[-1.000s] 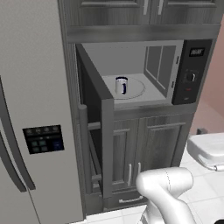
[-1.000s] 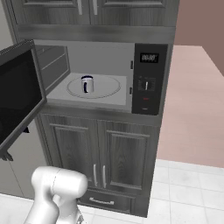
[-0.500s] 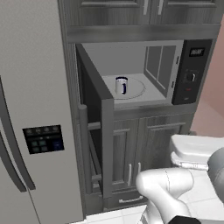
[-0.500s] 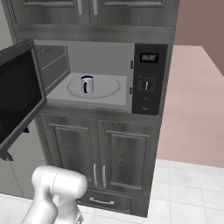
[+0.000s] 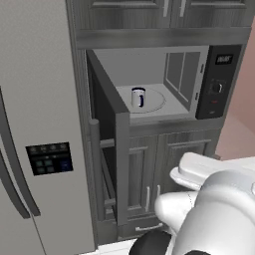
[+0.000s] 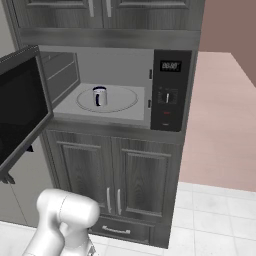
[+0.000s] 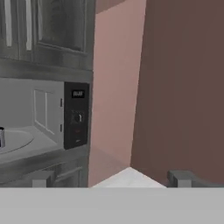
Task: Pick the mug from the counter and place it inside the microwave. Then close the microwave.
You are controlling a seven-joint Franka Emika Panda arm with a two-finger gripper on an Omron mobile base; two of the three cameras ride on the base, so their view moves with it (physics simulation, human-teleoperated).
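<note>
At nine o'clock in the left base view stands the grey fridge (image 5: 40, 124), its dark panel of buttons (image 5: 49, 158) low on the door. Just to its right the microwave door (image 5: 107, 149) hangs swung fully open, seen edge-on there and as a dark glass pane (image 6: 20, 107) at nine o'clock in the right base view. Next comes the microwave (image 6: 117, 85), its light grey cavity open to the front. Inside it lies the round white turntable (image 6: 120, 100), and the mug (image 5: 138, 97) stands upright on that plate, a little left of the plate's middle, its white side and dark blue handle showing (image 6: 100, 96); it touches no wall of the cavity. In the hand view a sliver of the mug (image 7: 1, 136) sits at the nine o'clock edge on the turntable (image 7: 17, 140). Right of the cavity is the black control panel (image 6: 170, 90) with a display above a knob. Above the microwave are dark grey upper cabinets (image 6: 100, 10), shut, and below it two shut lower cabinet doors (image 6: 117, 172) with slim handles. Further right runs a pinkish-brown wall (image 7: 175, 87). The gripper (image 7: 110, 178) has its two tips set far apart at the six o'clock edge of the hand view, spread wide with nothing between them, well apart from the mug.
</note>
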